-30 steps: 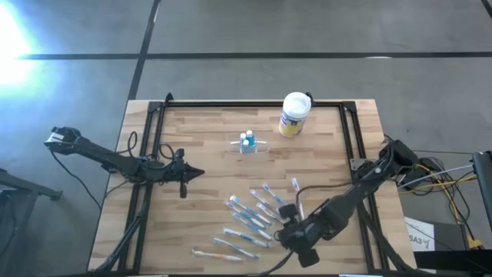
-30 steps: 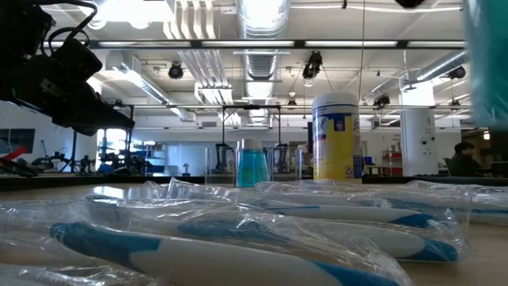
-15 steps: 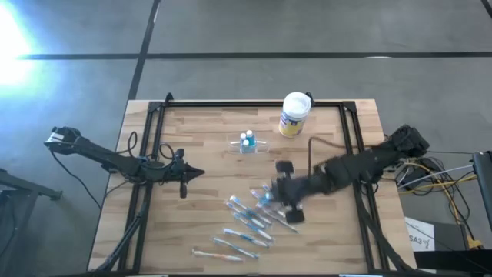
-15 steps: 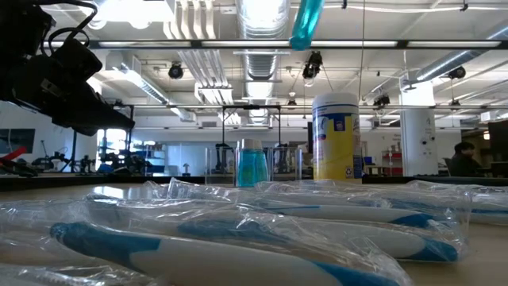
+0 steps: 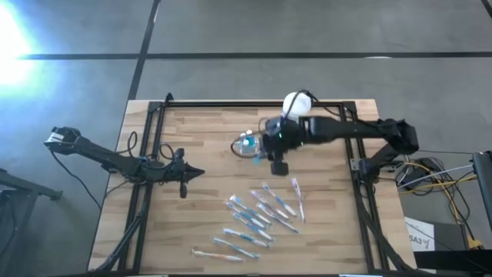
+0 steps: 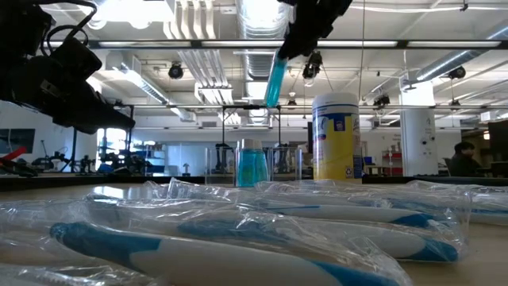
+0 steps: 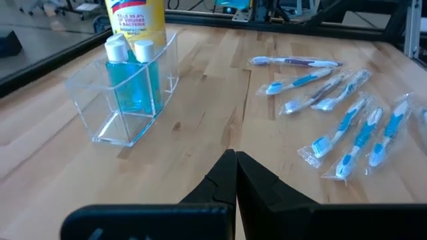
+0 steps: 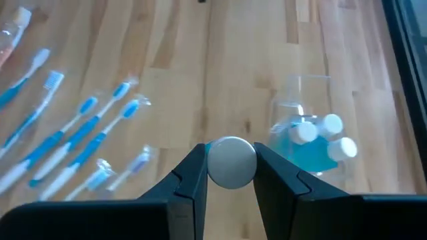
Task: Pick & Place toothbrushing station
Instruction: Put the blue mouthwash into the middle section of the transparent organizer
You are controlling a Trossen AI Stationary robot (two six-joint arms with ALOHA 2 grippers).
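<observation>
Three blue bottles stand in the clear toothbrushing station [image 5: 247, 146], just above centre of the high view. The right gripper [image 5: 270, 147] hangs beside it, jaws part-closed on a blue bottle [image 6: 274, 79] seen end-on in the right wrist view. Left of centre, the left gripper [image 5: 198, 173] waits with its fingers pressed together, holding nothing.

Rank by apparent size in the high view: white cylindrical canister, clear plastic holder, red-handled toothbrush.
1. Clear plastic holder and white cylindrical canister: alike, both partly hidden by the right arm.
2. Red-handled toothbrush: smallest.
</observation>
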